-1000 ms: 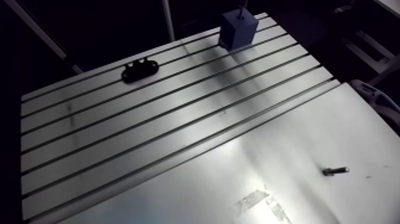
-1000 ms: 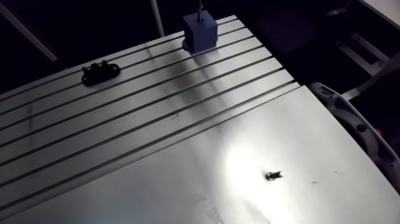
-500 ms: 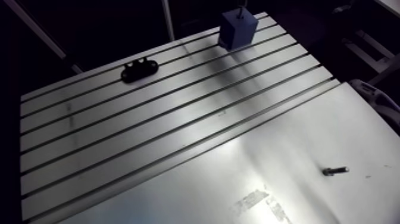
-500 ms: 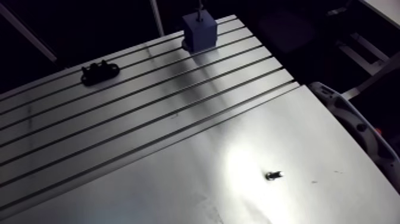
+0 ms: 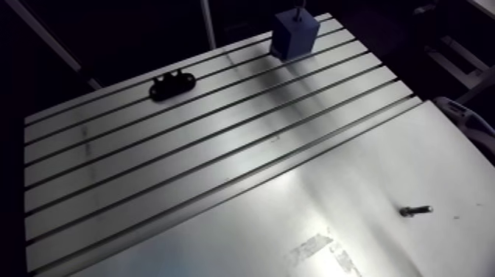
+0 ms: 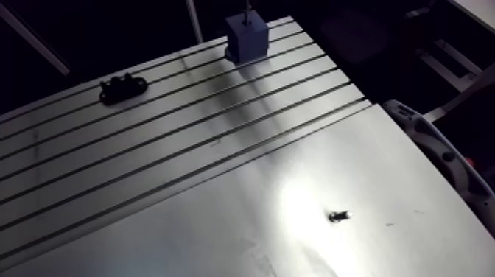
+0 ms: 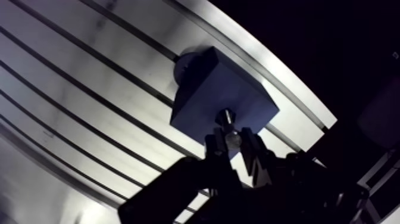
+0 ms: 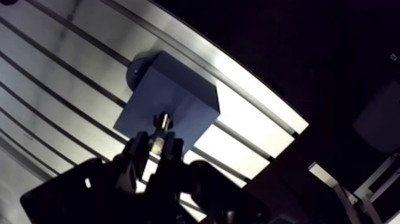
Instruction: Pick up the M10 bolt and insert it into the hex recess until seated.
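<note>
Jaws clamping a bolt (image 8: 159, 132), its tip at the top of a blue block (image 8: 178, 95), slotted table (image 8: 250, 126) beneath

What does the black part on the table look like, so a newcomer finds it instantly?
Start at the slotted table. Along its far edge, well away from the blue block, lies the black part. It alone is low, dark and lobed.
</note>
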Tool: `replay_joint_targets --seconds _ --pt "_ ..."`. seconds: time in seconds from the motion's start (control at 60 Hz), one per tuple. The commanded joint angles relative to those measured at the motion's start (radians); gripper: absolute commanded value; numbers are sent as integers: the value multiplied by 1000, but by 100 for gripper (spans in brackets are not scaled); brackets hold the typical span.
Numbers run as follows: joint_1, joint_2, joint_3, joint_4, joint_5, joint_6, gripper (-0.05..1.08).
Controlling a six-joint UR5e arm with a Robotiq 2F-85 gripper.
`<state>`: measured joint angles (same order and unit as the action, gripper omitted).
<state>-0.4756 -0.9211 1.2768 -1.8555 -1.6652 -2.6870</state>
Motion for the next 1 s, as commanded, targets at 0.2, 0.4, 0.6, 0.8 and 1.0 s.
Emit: replay_joint_targets --seconds 0.2,0.4,0.6,0.8,1.0 --pt "1 3 -3 -1 -1 0 102" --pt "3 5 -1 -1 -1 0 102" --pt "3 4 1 -3 -1 1 101" --pt "3 5 2 -4 -2 3 46" --pt "2 5 8 -5 7 14 0"
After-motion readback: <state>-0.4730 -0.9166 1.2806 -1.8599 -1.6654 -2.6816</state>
